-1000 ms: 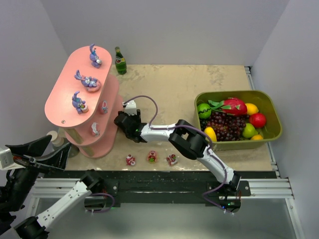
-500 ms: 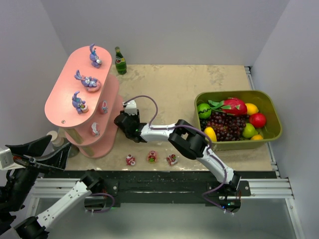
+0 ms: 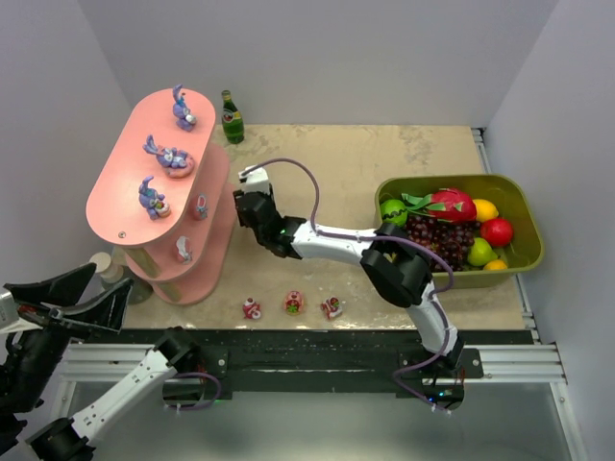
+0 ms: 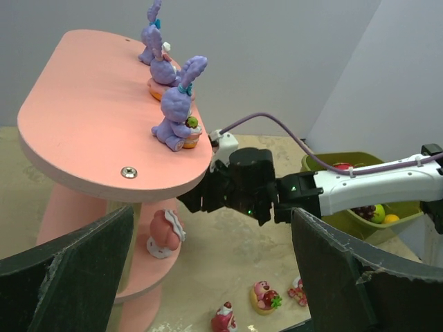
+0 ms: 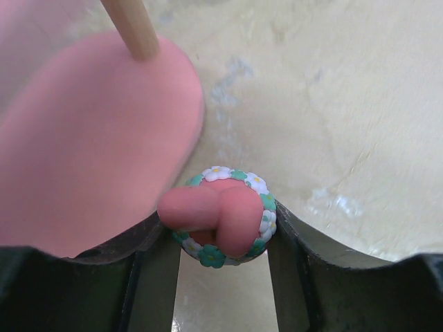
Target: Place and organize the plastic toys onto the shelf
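Note:
The salmon-pink shelf [image 3: 125,197] stands at the left. Three purple bunny toys [image 3: 165,154] sit on its top tier, and two pink toys [image 3: 200,206] sit on lower tiers. Three small red-pink toys [image 3: 293,303] lie on the table near the front edge. My right gripper [image 3: 246,213] is beside the shelf's middle tier, shut on a pink toy with a ring of flowers [image 5: 221,218]. That toy hangs just off the edge of a pink tier [image 5: 90,159]. My left gripper [image 4: 211,232] is open and empty, raised at the front left, looking at the shelf [image 4: 90,117].
A green bottle [image 3: 231,117] stands behind the shelf. An olive-green tub [image 3: 527,216] of fake fruit sits at the right. A wooden shelf post [image 5: 131,28] rises from the tier ahead of the right gripper. The right arm stretches across the table's middle.
My right gripper has moved away from the front edge and risen along the shelf's side, now holding the pink toy. The left gripper has barely shifted.

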Action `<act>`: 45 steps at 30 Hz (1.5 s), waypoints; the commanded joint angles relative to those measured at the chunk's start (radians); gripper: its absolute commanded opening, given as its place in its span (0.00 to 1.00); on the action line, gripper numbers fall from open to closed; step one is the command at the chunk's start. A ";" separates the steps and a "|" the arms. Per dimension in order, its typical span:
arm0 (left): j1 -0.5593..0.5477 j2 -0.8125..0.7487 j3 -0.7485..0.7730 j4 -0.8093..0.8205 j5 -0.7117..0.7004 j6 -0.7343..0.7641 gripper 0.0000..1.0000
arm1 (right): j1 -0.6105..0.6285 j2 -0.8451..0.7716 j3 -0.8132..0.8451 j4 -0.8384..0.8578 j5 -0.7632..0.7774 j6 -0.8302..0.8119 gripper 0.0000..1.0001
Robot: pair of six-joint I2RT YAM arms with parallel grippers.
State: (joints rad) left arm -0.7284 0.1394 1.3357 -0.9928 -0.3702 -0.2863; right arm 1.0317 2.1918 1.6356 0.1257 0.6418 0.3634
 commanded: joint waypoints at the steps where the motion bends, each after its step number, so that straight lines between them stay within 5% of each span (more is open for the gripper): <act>1: 0.003 -0.014 0.036 -0.006 0.031 -0.013 1.00 | -0.013 -0.092 0.053 0.035 -0.091 -0.184 0.10; 26: 0.004 0.026 0.071 0.042 0.080 0.027 1.00 | -0.079 -0.218 0.135 0.031 -0.459 -0.359 0.11; 45: 0.004 0.031 0.083 0.052 0.102 0.029 1.00 | -0.098 -0.077 0.242 0.095 -0.697 -0.422 0.15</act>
State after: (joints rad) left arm -0.7284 0.1390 1.3968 -0.9787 -0.2901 -0.2771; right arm 0.9455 2.0995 1.8202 0.1524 0.0147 -0.0311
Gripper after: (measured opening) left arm 0.994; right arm 0.499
